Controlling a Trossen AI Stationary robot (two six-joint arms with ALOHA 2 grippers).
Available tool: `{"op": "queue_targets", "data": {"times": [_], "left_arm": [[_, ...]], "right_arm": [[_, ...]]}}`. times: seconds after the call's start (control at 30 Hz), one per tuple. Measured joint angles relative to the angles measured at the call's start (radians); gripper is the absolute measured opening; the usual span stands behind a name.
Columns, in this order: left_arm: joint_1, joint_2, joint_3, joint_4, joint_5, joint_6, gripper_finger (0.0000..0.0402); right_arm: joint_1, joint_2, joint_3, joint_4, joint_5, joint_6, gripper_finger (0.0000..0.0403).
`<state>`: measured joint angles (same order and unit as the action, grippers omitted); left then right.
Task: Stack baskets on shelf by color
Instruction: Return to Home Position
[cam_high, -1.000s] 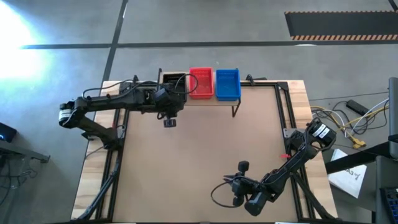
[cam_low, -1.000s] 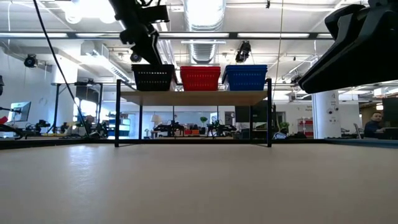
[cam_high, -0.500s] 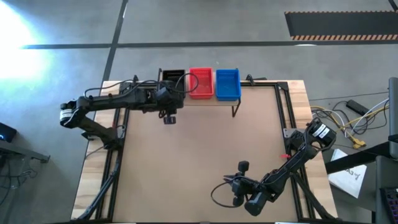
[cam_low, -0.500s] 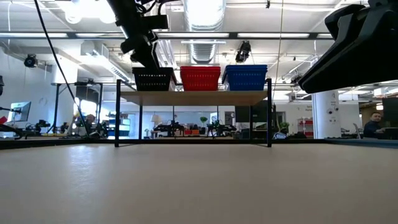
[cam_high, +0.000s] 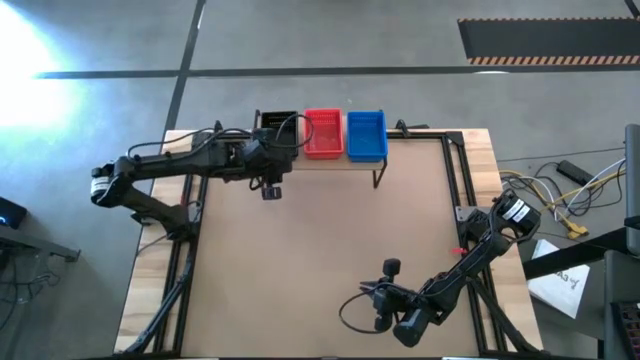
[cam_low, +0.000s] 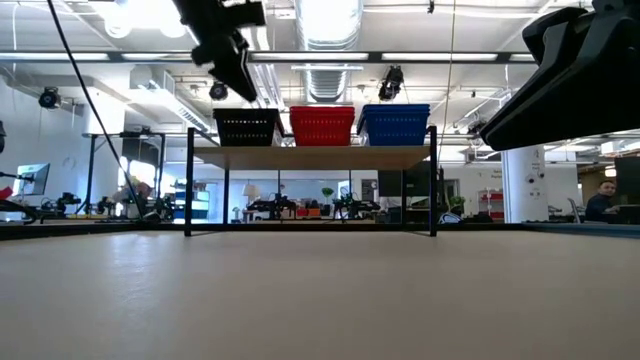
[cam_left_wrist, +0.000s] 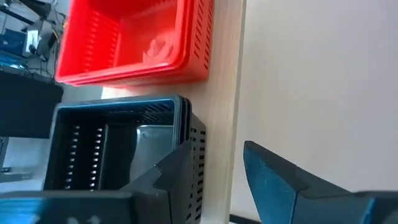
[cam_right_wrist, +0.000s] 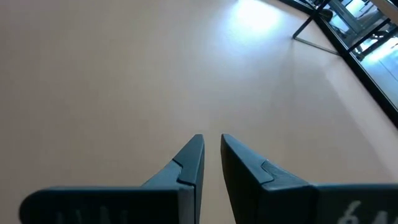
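Three basket stacks stand side by side on the light-wood shelf (cam_low: 310, 157) at the table's far edge: black (cam_high: 278, 124), red (cam_high: 322, 133) and blue (cam_high: 366, 136). In the low view they show as black (cam_low: 247, 126), red (cam_low: 322, 125) and blue (cam_low: 395, 124). My left gripper (cam_left_wrist: 214, 165) is open and empty, just above and to the near-left of the black stack (cam_left_wrist: 118, 152); it touches nothing. It also shows in the high view (cam_high: 288, 150). My right gripper (cam_right_wrist: 211, 155) is shut and empty over bare table near the front edge (cam_high: 375, 300).
The shelf stands on thin black legs (cam_low: 189, 185) with open space under it. Black frame rails (cam_high: 462, 170) run along the table's sides. The wide brown tabletop (cam_high: 330, 240) lies between the two arms. A person (cam_low: 603, 195) is in the room far behind.
My left gripper has barely moved and is still by the black stack. The black stack stays in place on the shelf.
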<state>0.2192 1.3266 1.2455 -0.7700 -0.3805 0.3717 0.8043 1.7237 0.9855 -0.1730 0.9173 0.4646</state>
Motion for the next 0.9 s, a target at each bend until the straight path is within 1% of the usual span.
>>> {"op": "queue_targets", "data": {"times": [0.2,0.27,0.37,0.43,0.53,0.6,0.7,0.73,0.8,0.9], "left_arm": [[-0.074,-0.091,-0.008,-0.007,0.0,-0.127,0.0128],[-0.111,-0.131,-0.034,-0.027,0.001,-0.181,0.0128],[-0.169,-0.197,-0.112,-0.003,0.002,-0.277,0.0128],[-0.209,-0.244,-0.188,0.04,0.002,-0.338,0.0128],[-0.275,-0.316,-0.33,0.167,0.002,-0.411,0.0128],[-0.314,-0.359,-0.431,0.309,0.002,-0.431,0.0128],[-0.353,-0.401,-0.57,0.534,0.004,-0.444,0.0128],[-0.359,-0.411,-0.611,0.602,0.004,-0.447,0.0128],[-0.364,-0.431,-0.676,0.706,0.006,-0.487,0.0128],[-0.363,-0.479,-0.724,0.725,0.007,-0.528,0.0123]], "right_arm": [[0.005,0.0,-0.003,-0.005,-0.001,0.012,0.0047],[0.014,-0.002,-0.016,-0.009,-0.001,0.018,0.0047],[0.024,-0.03,-0.06,-0.011,-0.022,0.055,0.0047],[0.023,-0.067,-0.102,-0.01,-0.071,0.075,0.0047],[-0.006,-0.148,-0.174,0.001,-0.152,0.094,0.0043],[-0.041,-0.219,-0.232,0.021,-0.189,0.069,0.0034],[-0.121,-0.343,-0.343,0.108,-0.263,-0.028,0.0016],[-0.158,-0.391,-0.385,0.147,-0.304,-0.073,0.0012],[-0.243,-0.497,-0.472,0.242,-0.419,-0.146,0.001],[-0.393,-0.663,-0.591,0.341,-0.603,-0.212,0.0009]]}}
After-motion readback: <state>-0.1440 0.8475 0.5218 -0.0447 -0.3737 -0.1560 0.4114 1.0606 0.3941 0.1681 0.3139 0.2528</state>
